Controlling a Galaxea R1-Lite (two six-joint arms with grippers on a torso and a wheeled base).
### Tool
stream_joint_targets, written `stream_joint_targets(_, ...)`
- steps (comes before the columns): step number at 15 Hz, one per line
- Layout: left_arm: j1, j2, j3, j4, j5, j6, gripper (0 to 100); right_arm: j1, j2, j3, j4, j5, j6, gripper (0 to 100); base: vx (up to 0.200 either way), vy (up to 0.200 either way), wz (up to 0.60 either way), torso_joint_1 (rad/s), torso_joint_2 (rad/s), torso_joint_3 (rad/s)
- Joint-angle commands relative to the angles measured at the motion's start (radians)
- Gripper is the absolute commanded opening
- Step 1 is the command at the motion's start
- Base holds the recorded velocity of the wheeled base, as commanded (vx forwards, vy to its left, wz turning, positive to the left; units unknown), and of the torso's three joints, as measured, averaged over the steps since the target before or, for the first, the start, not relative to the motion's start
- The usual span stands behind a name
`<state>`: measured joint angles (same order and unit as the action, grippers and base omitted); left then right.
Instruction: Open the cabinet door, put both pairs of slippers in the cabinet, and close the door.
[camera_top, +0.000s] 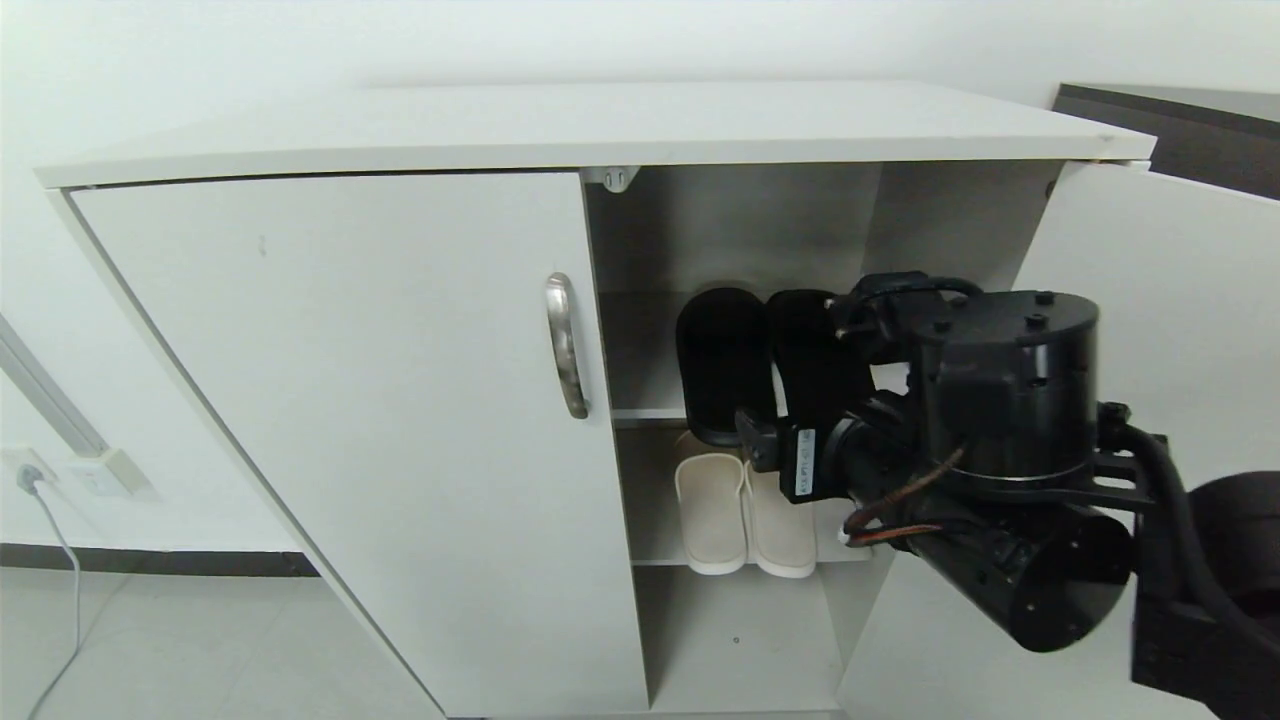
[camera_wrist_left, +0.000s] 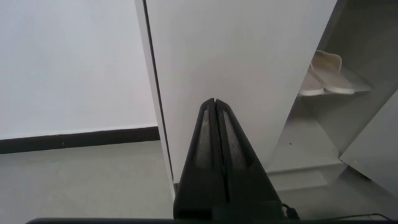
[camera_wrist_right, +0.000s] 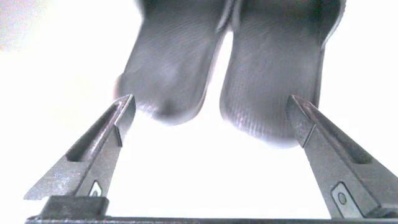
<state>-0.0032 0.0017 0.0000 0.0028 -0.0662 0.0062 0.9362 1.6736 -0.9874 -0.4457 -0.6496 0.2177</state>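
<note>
Our right hand (camera_wrist_right: 210, 99) sits closest, its fingers spread wide and gripping nothing. Straight ahead of it lie the black slippers (camera_top: 722, 360), their heels falling between the two fingertips and, as far as we can see, touching neither. They rest side by side on the upper shelf (camera_top: 640, 412) of the cabinet (camera_top: 600, 120), heels overhanging its front edge a little. Below the hand, on the middle shelf (camera_top: 650, 560), the white slippers (camera_top: 745, 510) lie as a pair. To the hand's right the right door (camera_top: 1150, 300) stands open. To its left the left door (camera_top: 350, 400) is shut. Our left hand (camera_wrist_left: 214, 106) hangs low before that shut door, fingers pressed together, empty.

We judge both pairs stowed, with only the door to close. The black pair looks light, soft and bendy, with a finely ribbed surface that should not slip. To seat it deeper, we would pinch both heels together from their outer sides, or simply push on the heel ends. The door is probably a light, stiff panel that swings freely, so we would push its outer face near the free edge.
</note>
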Motion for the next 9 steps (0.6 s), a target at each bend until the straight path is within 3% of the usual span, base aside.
stream_joint_targets(1, 0.002, 0.0, 0.0, 0.0, 0.0, 0.0, 0, 0.012, -0.066, 0.069, -0.031, 0.018, -0.003, 0, 0.0, 0.0, 0.0, 0.0, 0.0, 0.0)
stream_joint_targets(9, 0.002, 0.0, 0.0, 0.0, 0.0, -0.002, 0, 0.01, 0.049, 0.081, -0.102, 0.005, -0.001, 0, 0.0, 0.0, 0.0, 0.0, 0.0, 0.0)
